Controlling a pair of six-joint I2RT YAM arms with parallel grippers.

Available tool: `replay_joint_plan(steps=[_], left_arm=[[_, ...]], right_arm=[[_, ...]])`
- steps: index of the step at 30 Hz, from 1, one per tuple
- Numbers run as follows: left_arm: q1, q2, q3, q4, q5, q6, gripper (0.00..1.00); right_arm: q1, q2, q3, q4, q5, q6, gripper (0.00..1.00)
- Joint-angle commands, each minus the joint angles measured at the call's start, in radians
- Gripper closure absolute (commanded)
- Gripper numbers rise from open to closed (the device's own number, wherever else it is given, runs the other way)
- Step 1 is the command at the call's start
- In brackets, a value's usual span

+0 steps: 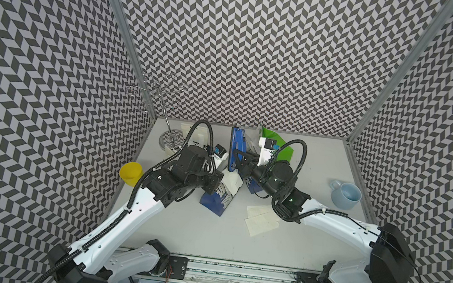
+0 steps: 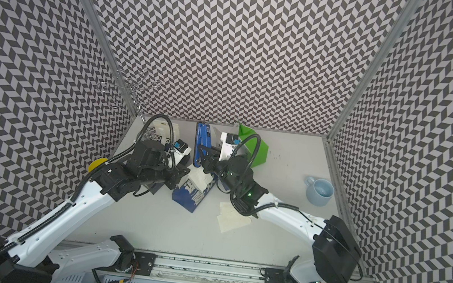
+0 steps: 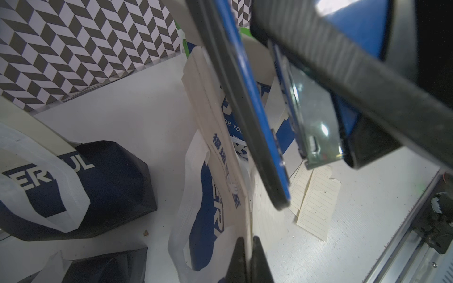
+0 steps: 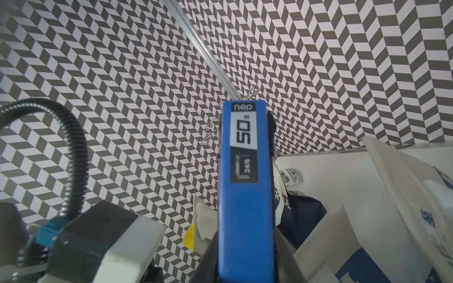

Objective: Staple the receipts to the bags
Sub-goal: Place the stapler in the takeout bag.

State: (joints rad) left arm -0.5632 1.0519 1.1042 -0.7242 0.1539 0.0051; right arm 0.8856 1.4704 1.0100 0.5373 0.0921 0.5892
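A dark blue bag (image 1: 219, 203) (image 2: 192, 196) is held up over mid-table with a cream receipt (image 1: 232, 181) against its top. My left gripper (image 3: 248, 257) (image 1: 223, 183) is shut on that bag's (image 3: 208, 220) upper edge, where the lined receipt (image 3: 266, 218) rests against it. My right gripper (image 4: 245, 247) (image 1: 239, 163) is shut on the blue stapler (image 4: 245, 183) (image 1: 236, 148), which hangs just above the bag with its mouth (image 3: 289, 137) agape. Loose receipts (image 1: 261, 221) (image 3: 316, 203) lie on the table. A green bag (image 1: 287, 152) stands at the back, and other blue bags (image 3: 105, 176) are at the back left.
A yellow cup (image 1: 131, 173) sits at the table's left edge and a pale blue mug (image 1: 345, 195) at its right edge. A wire rack (image 1: 160, 96) with a round base (image 1: 171, 140) stands in the back left corner. Patterned walls enclose three sides.
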Motion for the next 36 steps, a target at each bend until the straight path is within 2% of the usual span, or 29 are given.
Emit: replay_joint_plan(steps=[1, 17, 36], left_arm=[[0.014, -0.020, -0.018, 0.039, 0.047, -0.013, 1.00], [0.038, -0.021, -0.005, 0.078, 0.113, -0.041, 1.00], [0.100, -0.010, -0.024, 0.085, 0.103, -0.068, 1.00]], right_arm=[[0.006, -0.008, 0.063, 0.237, -0.011, 0.056, 0.93], [0.030, 0.093, 0.143, 0.161, 0.031, 0.084, 0.93], [0.102, 0.090, 0.159, 0.101, 0.088, -0.044, 0.94]])
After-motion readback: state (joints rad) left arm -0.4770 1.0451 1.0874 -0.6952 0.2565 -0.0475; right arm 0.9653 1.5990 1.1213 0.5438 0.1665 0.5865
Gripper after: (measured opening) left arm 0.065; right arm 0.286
